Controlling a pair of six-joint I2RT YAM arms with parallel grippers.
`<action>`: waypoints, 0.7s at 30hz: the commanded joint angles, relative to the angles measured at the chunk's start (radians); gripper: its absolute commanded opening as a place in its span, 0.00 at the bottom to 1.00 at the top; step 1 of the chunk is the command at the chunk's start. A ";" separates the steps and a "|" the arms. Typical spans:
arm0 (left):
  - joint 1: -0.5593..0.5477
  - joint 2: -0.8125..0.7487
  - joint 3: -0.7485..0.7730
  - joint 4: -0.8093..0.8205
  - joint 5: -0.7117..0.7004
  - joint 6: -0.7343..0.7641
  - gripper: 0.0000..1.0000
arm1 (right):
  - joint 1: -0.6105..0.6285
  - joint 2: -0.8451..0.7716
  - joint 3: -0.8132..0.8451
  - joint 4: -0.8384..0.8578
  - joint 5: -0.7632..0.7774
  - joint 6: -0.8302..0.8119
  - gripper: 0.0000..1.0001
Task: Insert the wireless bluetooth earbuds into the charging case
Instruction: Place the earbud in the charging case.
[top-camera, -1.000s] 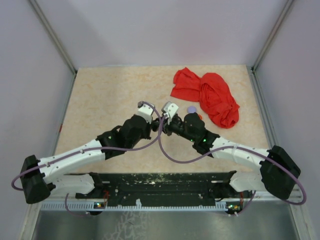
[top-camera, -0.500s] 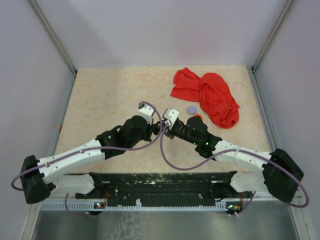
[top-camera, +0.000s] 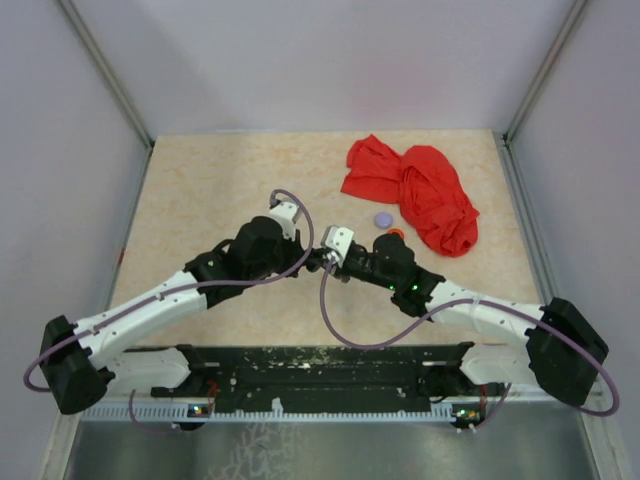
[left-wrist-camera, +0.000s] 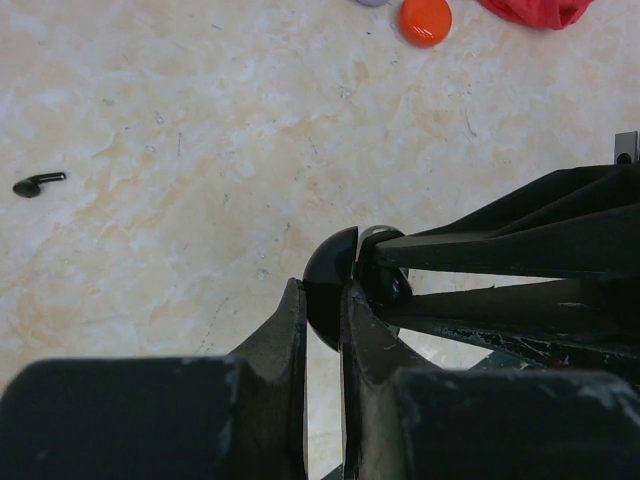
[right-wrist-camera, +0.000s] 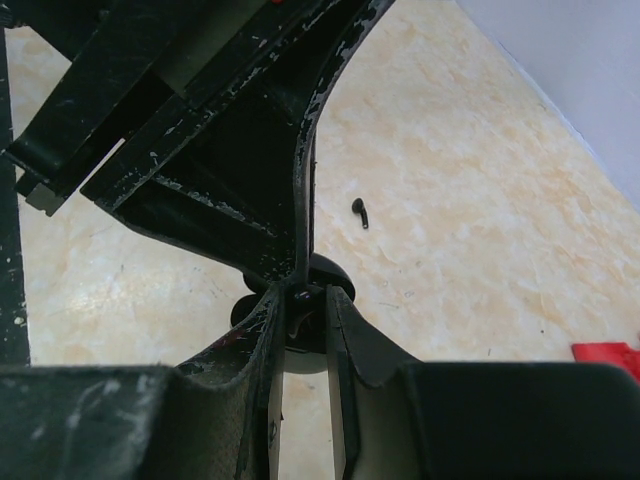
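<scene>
The charging case (left-wrist-camera: 328, 272), a small round black shell, hangs above the table between both grippers. My left gripper (left-wrist-camera: 322, 296) is shut on its domed half. My right gripper (right-wrist-camera: 308, 300) comes in from the opposite side and is shut on the case's (right-wrist-camera: 336, 274) other black part. From above, the two grippers (top-camera: 308, 259) (top-camera: 326, 262) meet tip to tip and hide the case. One black earbud (left-wrist-camera: 38, 184) lies loose on the table, apart from both grippers, and shows in the right wrist view as the earbud (right-wrist-camera: 359, 212). No other earbud shows.
A red disc (top-camera: 397, 233) and a lavender disc (top-camera: 382, 219) lie just beyond the right wrist. A crumpled red cloth (top-camera: 415, 190) sits at the back right. Metal posts and walls bound the table at its sides.
Both grippers, still joined on the case, have barely moved. The left wrist has turned a little, and the red disc is still in view.
</scene>
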 joint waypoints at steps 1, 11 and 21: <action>0.056 -0.013 0.042 0.020 0.062 -0.004 0.01 | 0.009 0.003 0.026 -0.041 -0.064 -0.013 0.06; 0.058 -0.020 0.031 0.033 0.112 0.025 0.01 | 0.009 0.036 0.084 -0.085 0.073 0.035 0.17; 0.059 0.007 0.023 0.021 0.093 0.029 0.01 | 0.010 0.037 0.140 -0.138 0.085 0.082 0.48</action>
